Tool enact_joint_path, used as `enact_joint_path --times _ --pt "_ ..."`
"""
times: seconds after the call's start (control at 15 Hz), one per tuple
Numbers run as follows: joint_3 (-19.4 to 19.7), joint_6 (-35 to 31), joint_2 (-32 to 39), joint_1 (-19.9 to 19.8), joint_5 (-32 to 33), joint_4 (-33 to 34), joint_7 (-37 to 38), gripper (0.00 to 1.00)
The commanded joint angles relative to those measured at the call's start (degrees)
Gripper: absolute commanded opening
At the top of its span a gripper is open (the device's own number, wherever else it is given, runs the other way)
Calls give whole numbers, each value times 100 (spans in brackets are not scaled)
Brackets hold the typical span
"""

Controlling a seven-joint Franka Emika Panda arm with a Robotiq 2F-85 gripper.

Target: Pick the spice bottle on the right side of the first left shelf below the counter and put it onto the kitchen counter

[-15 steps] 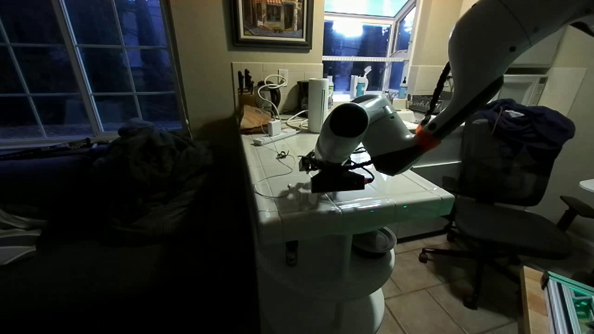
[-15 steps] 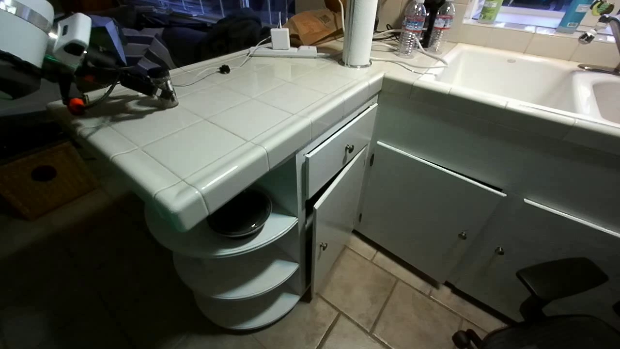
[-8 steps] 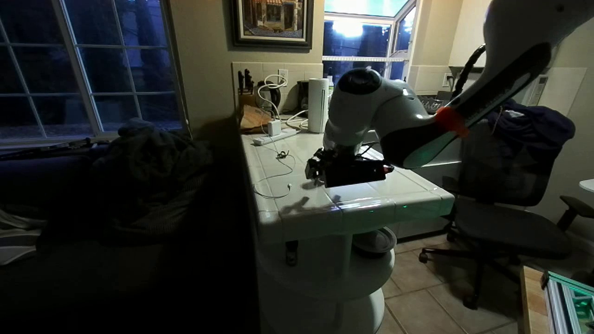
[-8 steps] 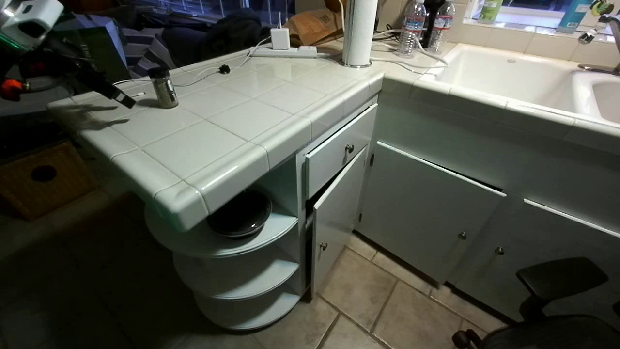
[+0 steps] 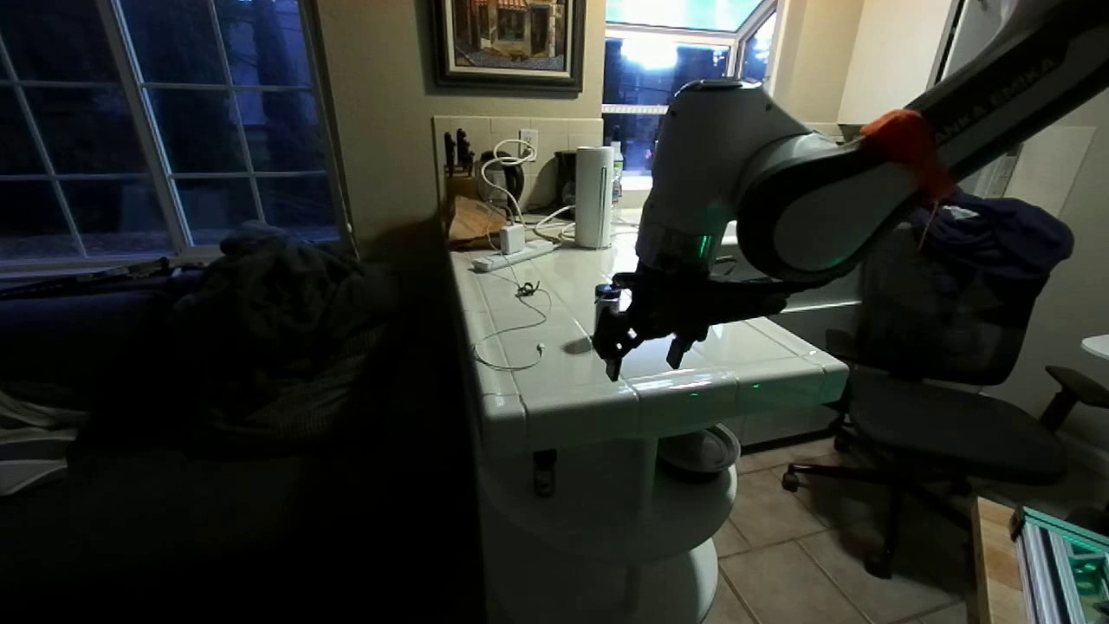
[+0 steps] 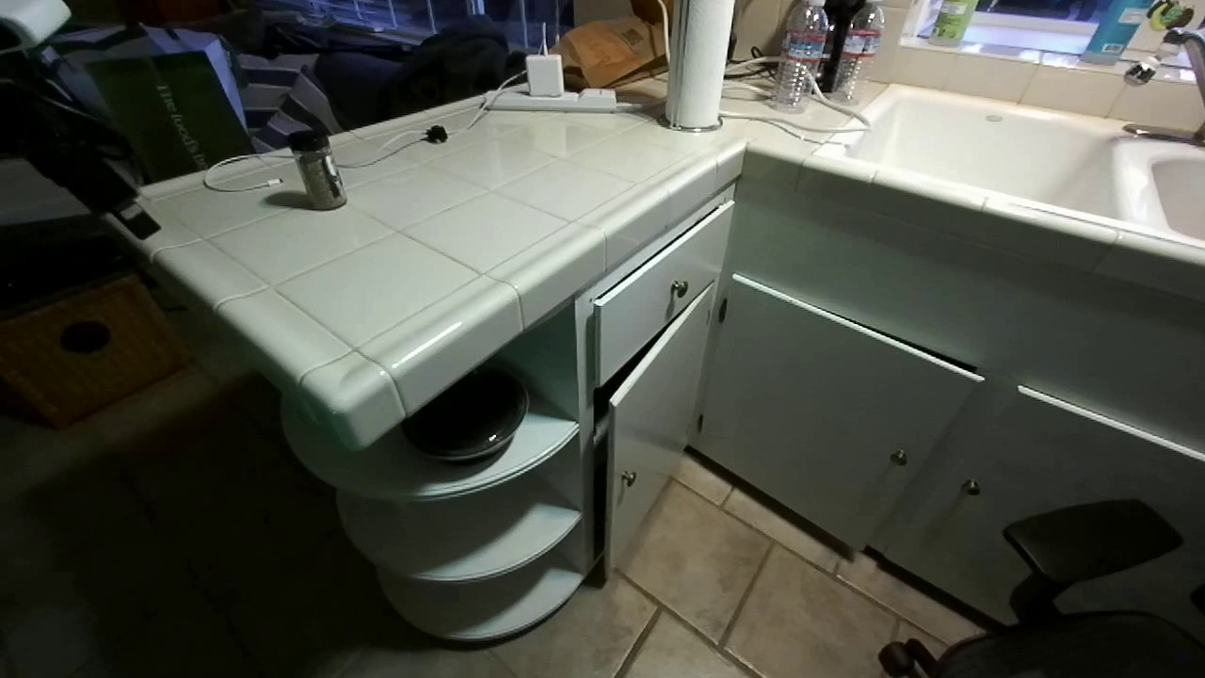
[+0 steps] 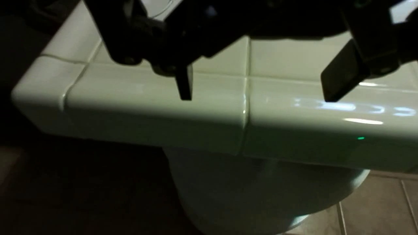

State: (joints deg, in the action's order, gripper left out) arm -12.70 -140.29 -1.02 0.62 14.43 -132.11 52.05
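Observation:
The spice bottle (image 6: 322, 176), clear with dark contents and a black cap, stands upright on the white-tiled kitchen counter (image 6: 405, 292). In an exterior view it shows partly behind the gripper (image 5: 607, 299). My gripper (image 5: 645, 364) is open and empty near the counter's end edge, apart from the bottle. In the wrist view, the gripper (image 7: 259, 94) has its fingertips wide apart over the counter's rounded edge (image 7: 156, 94), with nothing between them. The bottle is out of the wrist view.
A white cable (image 6: 235, 185) lies near the bottle. A power strip (image 6: 555, 99) and paper towel roll (image 6: 699, 66) stand farther back. Below the counter, a black bowl (image 6: 468, 419) sits on the top rounded shelf (image 6: 537, 447). A small dark object (image 5: 544, 472) shows under the counter's edge.
My gripper has drawn back from the bottle toward the counter's end, and its fingers now show wide apart. The bottle, earlier close at the fingers, stays standing in the same place.

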Motion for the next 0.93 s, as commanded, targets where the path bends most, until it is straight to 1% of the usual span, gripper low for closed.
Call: enact_joint_path --times 0.0,0.13,0.2,0.27,0.33,0.87 --pt "256 611 -260 308 -1579 67 -1525 100" --pt "391 1236 -427 351 -2456 175 -2386 100" --pt "321 807 -240 345 -1805 129 -1712 100" --pt "359 1017 -313 347 -2090 175 -2023 100" --pt "385 1107 -373 342 -2216 191 -2174 100" --pt "402 1147 -404 365 -2279 184 -2261 100"
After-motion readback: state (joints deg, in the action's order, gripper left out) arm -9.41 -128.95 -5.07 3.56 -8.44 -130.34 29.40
